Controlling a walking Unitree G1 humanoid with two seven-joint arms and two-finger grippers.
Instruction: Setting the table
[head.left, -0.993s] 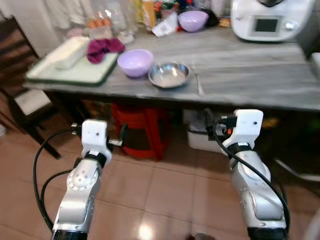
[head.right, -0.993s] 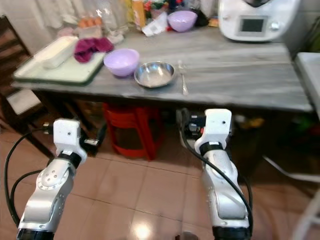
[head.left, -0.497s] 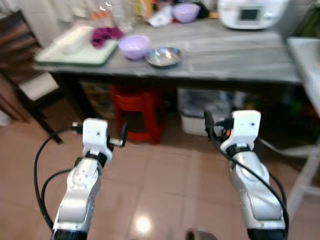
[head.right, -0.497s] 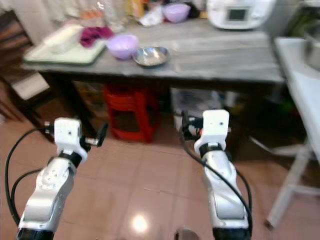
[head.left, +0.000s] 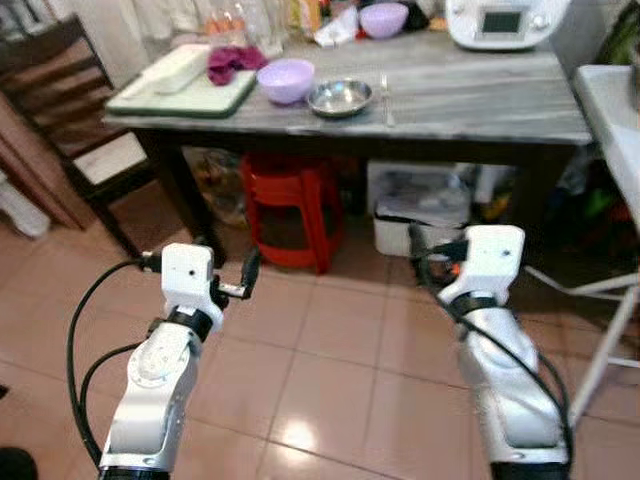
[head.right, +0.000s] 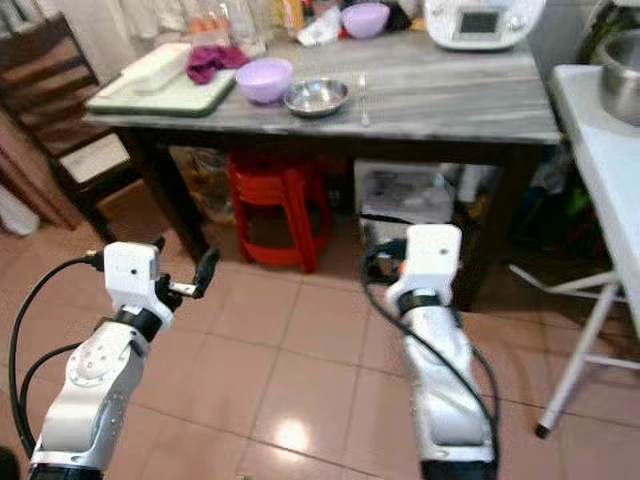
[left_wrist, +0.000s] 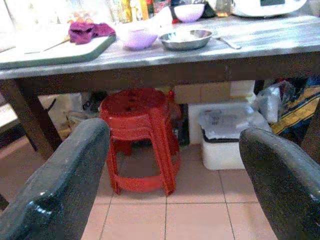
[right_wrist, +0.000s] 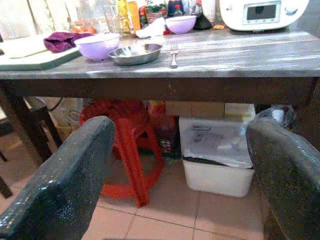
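Since the earlier frame the camera had pulled back from the desk (head.left: 480, 95), so the desk sat farther off and more tiled floor (head.left: 330, 350) showed; the things on it had not shifted. The left hand (left_wrist: 170, 190) hung over the floor with its fingers (left_wrist: 60, 185) spread apart and holding nothing, and the right hand (right_wrist: 175, 185) did likewise, fingers (right_wrist: 65, 180) wide and empty. Beyond them a red stool (head.left: 290, 205) and a white box (head.left: 420, 215) stood under the desk. On the desk a steel bowl (head.left: 340, 97) sat just beside a lilac bowl (head.left: 286, 79), a fork (head.left: 387, 100) lay near the steel bowl, and a green tray (head.left: 175, 95) carried a purple cloth (head.left: 232, 61).
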